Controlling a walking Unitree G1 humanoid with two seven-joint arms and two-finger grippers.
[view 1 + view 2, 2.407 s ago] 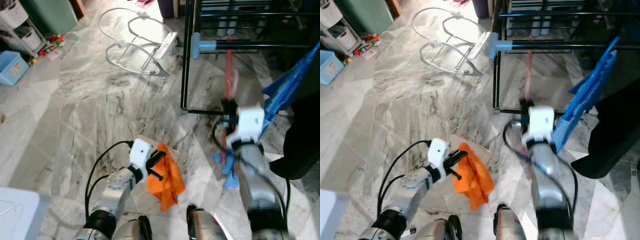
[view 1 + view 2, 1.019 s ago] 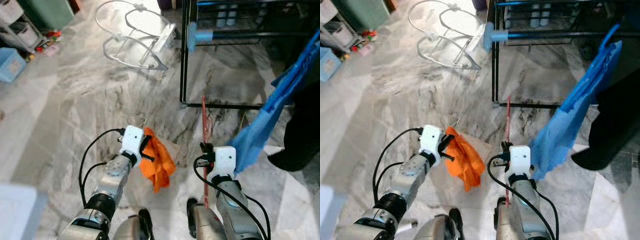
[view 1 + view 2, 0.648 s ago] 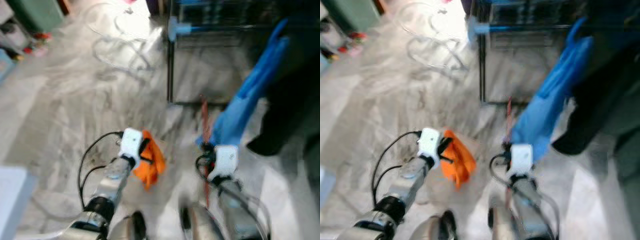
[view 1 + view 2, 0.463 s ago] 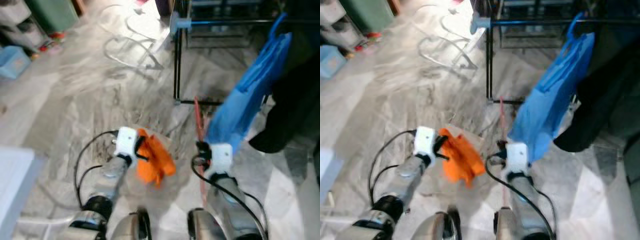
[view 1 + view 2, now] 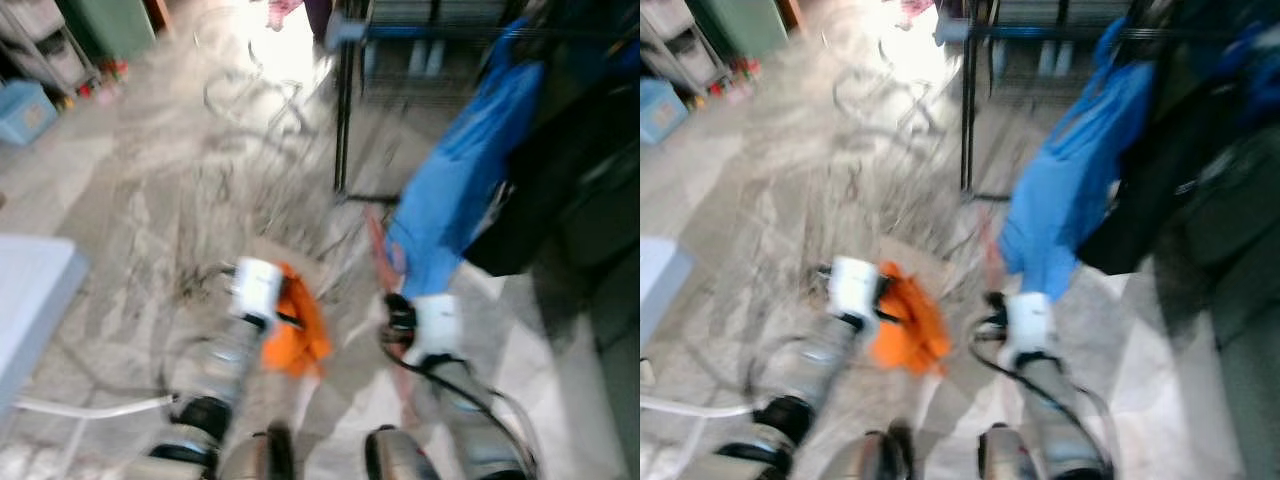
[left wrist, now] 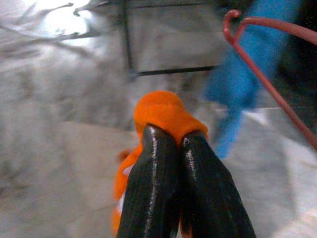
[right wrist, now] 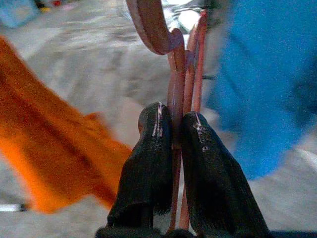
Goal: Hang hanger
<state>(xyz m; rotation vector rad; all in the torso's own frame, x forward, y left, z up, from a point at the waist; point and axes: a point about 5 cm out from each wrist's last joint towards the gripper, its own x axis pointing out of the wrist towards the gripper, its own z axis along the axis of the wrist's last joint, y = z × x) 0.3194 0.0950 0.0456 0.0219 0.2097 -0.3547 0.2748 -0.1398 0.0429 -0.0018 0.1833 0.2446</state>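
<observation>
Blurred head views of a marble floor with both arms raised low in the foreground. The right gripper is clenched on a red hanger: the 2 black fingers press against the hanger's thin stem from either side, and its curved hook rises just beyond the fingertips. In the left eye view the hanger shows as a faint reddish streak rising from the right gripper, in front of the lower edge of a blue garment.

The left gripper is clenched on an orange cloth, a fold of which bulges over the 2 closed fingertips while the rest hangs below. In the left eye view the cloth droops beside the white wrist housing of the left gripper. The left wrist view also catches 1 outer end of the hanger off to one side, with the blue garment behind it.

The blue garment hangs from a black clothes rack, whose upright post stands on the floor ahead of the robot; dark clothing hangs just beside the blue garment, on its right. Farther off on the floor lies a white wire frame, heavily blurred. A light blue bin sits at the far left, and a pale flat surface enters at the near left edge.
</observation>
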